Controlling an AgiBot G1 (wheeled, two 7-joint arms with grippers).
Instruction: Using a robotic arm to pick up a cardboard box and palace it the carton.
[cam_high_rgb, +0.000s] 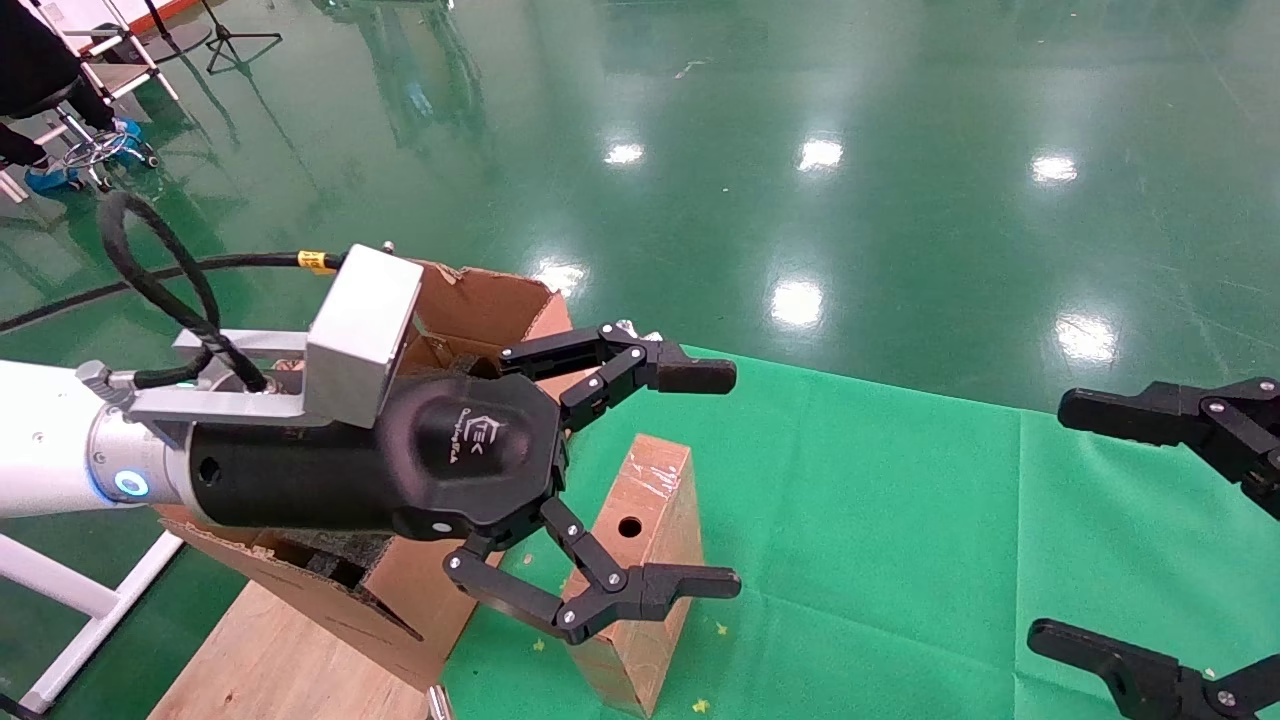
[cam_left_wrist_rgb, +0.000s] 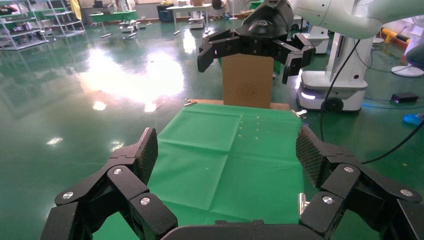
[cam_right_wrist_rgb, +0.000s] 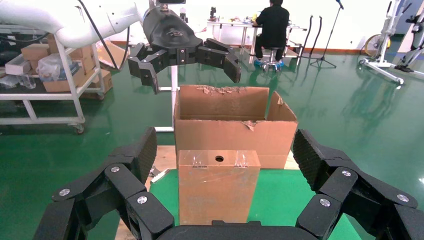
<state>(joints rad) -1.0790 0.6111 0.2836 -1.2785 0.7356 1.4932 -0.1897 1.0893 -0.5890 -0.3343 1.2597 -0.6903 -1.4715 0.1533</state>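
Left hand (cam_high_rgb: 640, 480), wide open and empty, is hovering above the cardboard box (cam_high_rgb: 640, 560); closing the right hand comes next, before the carton (cam_high_rgb: 480, 310).

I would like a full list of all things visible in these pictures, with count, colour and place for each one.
cardboard box: one, brown with clear tape and a round hole, standing on the green cloth beside the carton
carton: one, brown, open with ragged flaps, at the cloth's edge behind the box
green cloth: one, green, spread over the work surface
wooden board: one, light brown, under the carton
person: one, in black, seated far off at a table
left gripper: black, open, hanging above the box
right gripper: black, open, over the cloth, apart from the box
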